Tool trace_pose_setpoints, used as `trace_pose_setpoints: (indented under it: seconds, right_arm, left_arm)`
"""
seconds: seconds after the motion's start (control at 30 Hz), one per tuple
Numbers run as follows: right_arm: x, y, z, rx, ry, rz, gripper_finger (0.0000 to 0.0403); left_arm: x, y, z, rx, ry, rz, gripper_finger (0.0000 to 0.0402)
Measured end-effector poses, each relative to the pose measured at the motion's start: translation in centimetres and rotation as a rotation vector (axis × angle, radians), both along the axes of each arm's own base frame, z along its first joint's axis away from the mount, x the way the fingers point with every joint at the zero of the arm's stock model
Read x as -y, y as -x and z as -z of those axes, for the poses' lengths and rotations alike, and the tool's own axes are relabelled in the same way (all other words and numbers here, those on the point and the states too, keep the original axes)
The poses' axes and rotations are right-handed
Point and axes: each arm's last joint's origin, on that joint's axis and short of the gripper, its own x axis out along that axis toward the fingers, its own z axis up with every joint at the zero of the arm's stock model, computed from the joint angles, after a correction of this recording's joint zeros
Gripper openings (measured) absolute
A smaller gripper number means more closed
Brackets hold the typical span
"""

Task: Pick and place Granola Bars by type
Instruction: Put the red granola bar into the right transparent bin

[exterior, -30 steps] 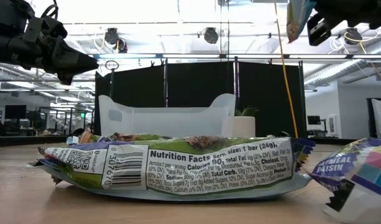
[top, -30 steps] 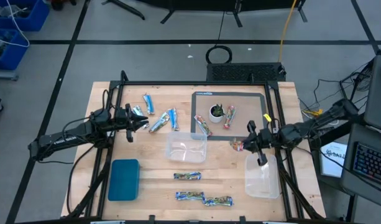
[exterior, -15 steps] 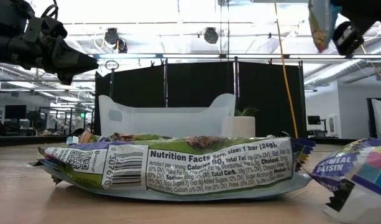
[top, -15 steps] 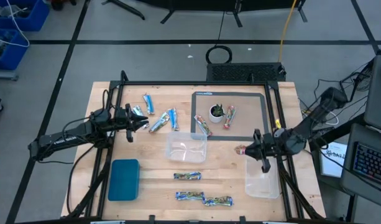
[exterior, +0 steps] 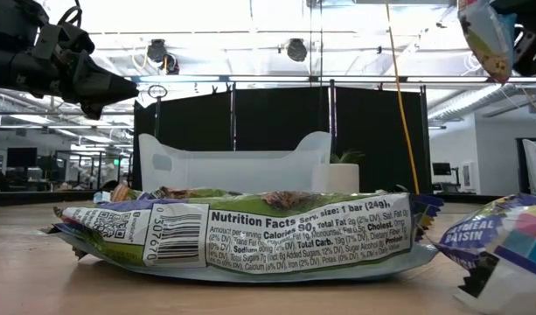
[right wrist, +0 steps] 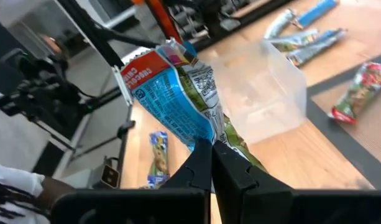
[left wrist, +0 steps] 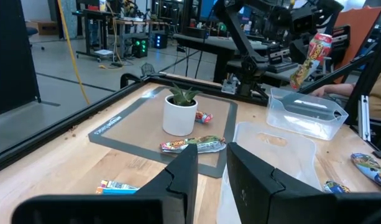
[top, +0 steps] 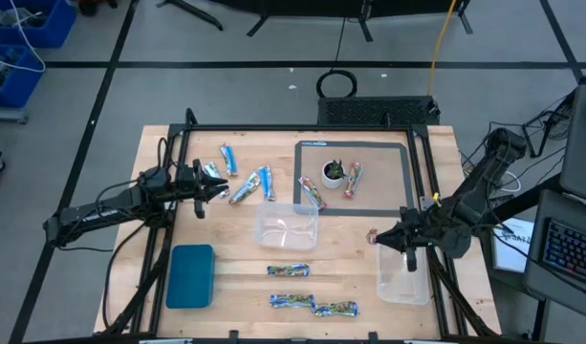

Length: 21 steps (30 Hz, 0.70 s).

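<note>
— What changed?
— My right gripper (top: pixel 378 235) carried the red-and-blue foil-wrapped granola bar (right wrist: pixel 178 93) toward the clear plastic tub (top: pixel 403 272), clamped tight.
— Left gripper (top: pixel 219 188)?
— Part-open over the wooden table (top: pixel 235 253).

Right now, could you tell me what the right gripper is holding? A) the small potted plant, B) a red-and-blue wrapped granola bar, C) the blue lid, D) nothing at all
B: the right gripper is shut on a red-and-blue wrapped granola bar, lifted above the clear tub at the table's right side.
</note>
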Motion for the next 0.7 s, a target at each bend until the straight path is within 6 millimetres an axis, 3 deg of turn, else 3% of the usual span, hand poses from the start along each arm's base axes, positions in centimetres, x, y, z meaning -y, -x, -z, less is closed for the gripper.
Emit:
trace_pose_setpoints:
  seconds: [0.37,0.7]
  right_arm:
    - [-0.9,-0.4,-3.8,-0.261,0.013,-0.002,0.0000]
    - [-1.7,-0.1,-3.1,-0.607,-0.164,-0.039,0.0000]
  left_arm:
    - [0.0,0.0,0.0,0.000,0.000,0.000,0.0093]
    - [0.0,0.0,0.0,0.000,0.000,0.000,0.0093]
